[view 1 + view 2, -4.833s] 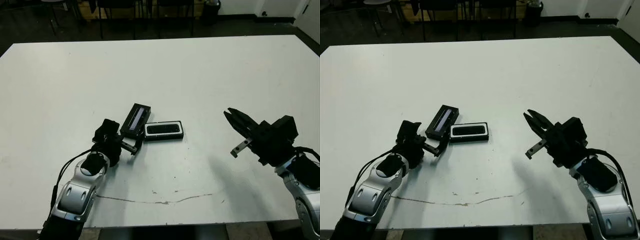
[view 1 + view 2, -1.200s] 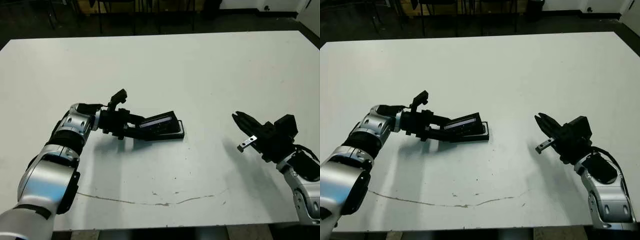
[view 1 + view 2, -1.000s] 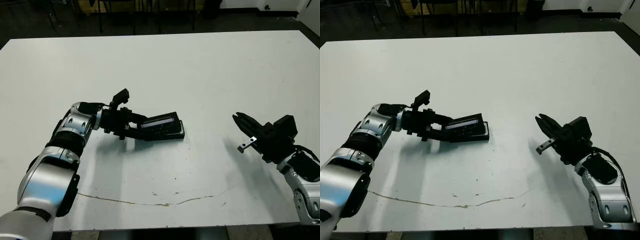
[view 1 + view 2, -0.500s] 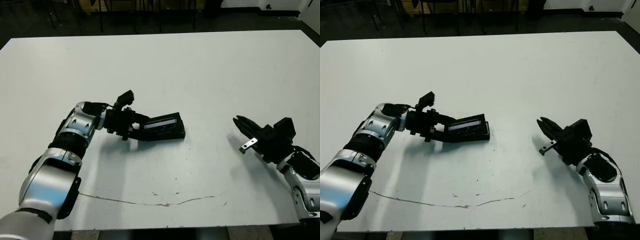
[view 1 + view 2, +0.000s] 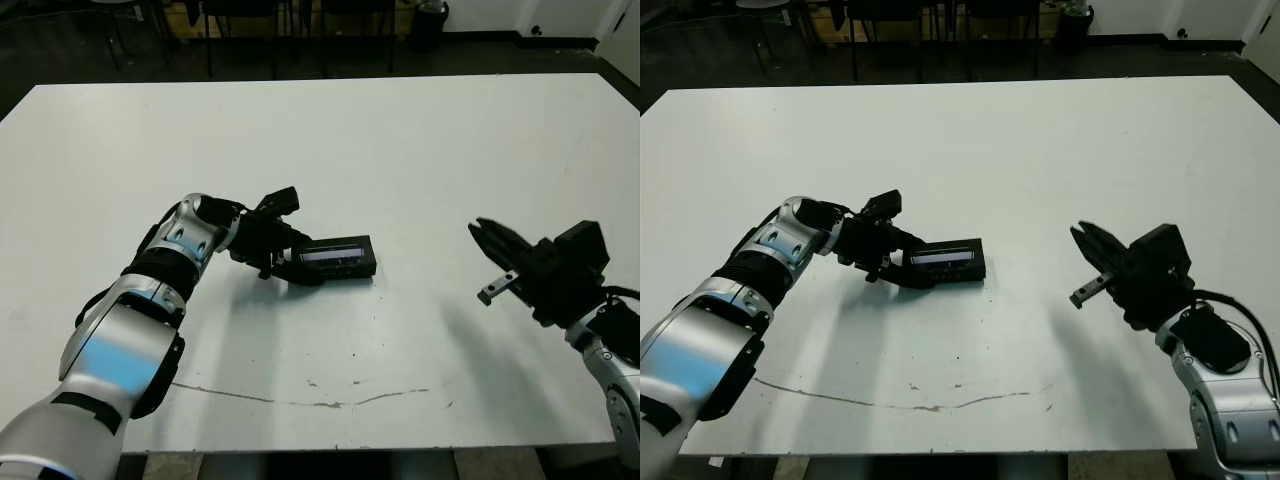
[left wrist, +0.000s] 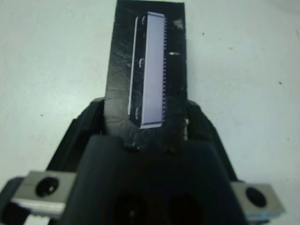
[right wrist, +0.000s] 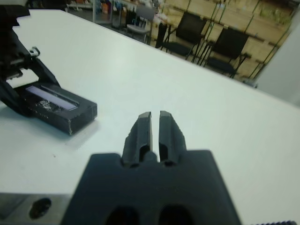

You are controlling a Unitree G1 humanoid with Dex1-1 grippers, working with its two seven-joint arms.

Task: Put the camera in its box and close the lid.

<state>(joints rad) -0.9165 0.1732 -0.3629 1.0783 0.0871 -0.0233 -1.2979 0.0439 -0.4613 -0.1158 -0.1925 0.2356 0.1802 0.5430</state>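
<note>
Lid on the box, no readable writing (camera hidden), left gripper clamping the lid's end, right gripper narrow, empty, well apart.

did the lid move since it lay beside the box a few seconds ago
Yes. The lid, gripped by the left end effector, now lies flat on top of the box instead of on the table.

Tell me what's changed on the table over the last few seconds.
The left gripper took hold of the lid, which lay on the table beside the open box with the camera in it, swung it over and lowered it nearly flat onto the box. It still holds the lid's end. The right gripper stayed shut, hovering off to the right.
</note>
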